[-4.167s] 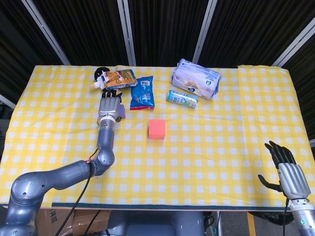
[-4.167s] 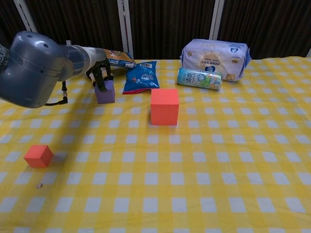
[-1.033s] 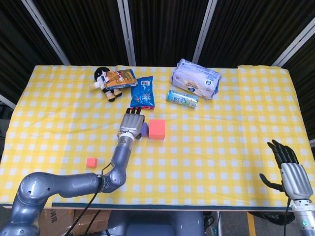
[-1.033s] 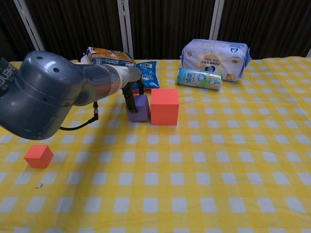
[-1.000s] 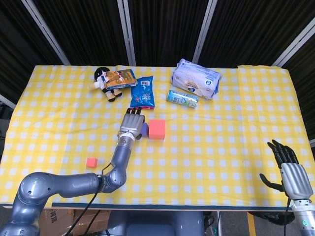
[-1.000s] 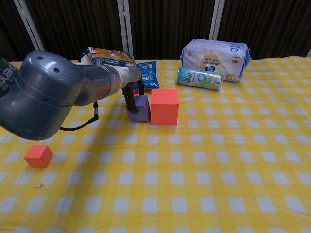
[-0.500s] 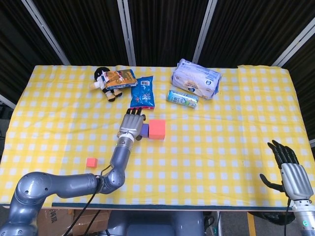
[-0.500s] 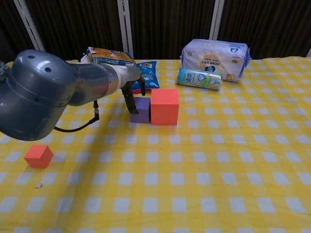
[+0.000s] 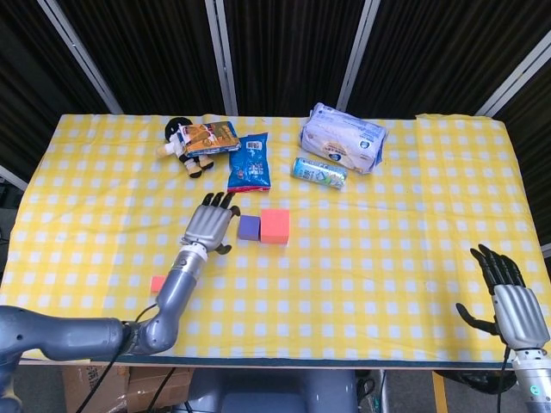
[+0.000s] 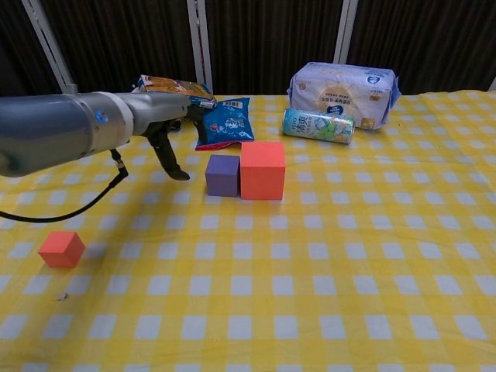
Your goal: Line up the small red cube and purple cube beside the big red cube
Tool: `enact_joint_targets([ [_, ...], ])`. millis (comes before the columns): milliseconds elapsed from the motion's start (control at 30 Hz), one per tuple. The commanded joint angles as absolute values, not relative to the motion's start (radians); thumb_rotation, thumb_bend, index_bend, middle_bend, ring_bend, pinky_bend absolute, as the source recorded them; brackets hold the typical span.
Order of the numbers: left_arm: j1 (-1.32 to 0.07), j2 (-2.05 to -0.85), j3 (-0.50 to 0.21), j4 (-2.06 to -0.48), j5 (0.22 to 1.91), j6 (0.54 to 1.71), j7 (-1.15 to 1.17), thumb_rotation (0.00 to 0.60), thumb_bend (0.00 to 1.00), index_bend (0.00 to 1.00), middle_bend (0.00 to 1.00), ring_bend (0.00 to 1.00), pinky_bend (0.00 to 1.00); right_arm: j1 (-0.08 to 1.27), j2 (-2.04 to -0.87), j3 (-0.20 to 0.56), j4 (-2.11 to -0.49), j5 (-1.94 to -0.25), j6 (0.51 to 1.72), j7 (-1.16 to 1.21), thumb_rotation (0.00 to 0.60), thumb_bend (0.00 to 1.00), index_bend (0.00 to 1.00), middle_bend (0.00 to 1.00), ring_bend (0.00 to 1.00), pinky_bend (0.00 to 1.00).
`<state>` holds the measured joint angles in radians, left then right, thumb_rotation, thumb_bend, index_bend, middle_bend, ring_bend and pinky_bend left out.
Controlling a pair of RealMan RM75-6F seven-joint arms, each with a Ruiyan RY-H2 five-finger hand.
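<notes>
While the purple cube (image 10: 222,174) sits beside the big cube (image 10: 262,170), the small red cube (image 10: 62,249) lies apart, left hand (image 9: 209,225) spread and empty.

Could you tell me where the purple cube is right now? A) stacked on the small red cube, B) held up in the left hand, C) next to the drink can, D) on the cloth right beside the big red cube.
D: the purple cube sits on the cloth against the left side of the big red cube, while the left hand is off it, holding nothing, with its fingers apart.
</notes>
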<state>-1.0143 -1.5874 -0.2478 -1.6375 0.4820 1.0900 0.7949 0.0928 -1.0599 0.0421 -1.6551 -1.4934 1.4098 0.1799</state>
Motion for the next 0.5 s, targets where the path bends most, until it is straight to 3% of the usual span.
enact_joint_targets([
  [33, -0.899, -1.479, -0.158, -1.783, 0.614, 1.182, 0.707, 0.6, 0.25, 0.32, 0.0, 0.0, 0.0, 0.094, -1.063, 0.044, -1.657, -1.49, 1.408, 0.173, 0.6, 0.34, 0.0, 0.0, 0.0, 0.0],
  [267, -0.778, -1.399, -0.031, -1.891, 0.766, 1.286, 0.669, 0.6, 0.25, 0.34, 0.0, 0.0, 0.0, 0.097, -1.07, 0.046, -1.659, -1.487, 1.406, 0.155, 0.6, 0.34, 0.0, 0.0, 0.0, 0.0],
  [500, -0.69, -1.377, 0.068, -1.888, 0.866, 1.322, 0.642, 0.6, 0.25, 0.35, 0.0, 0.0, 0.0, 0.1, -1.074, 0.046, -1.662, -1.487, 1.401, 0.141, 0.6, 0.34, 0.0, 0.0, 0.0, 0.0],
])
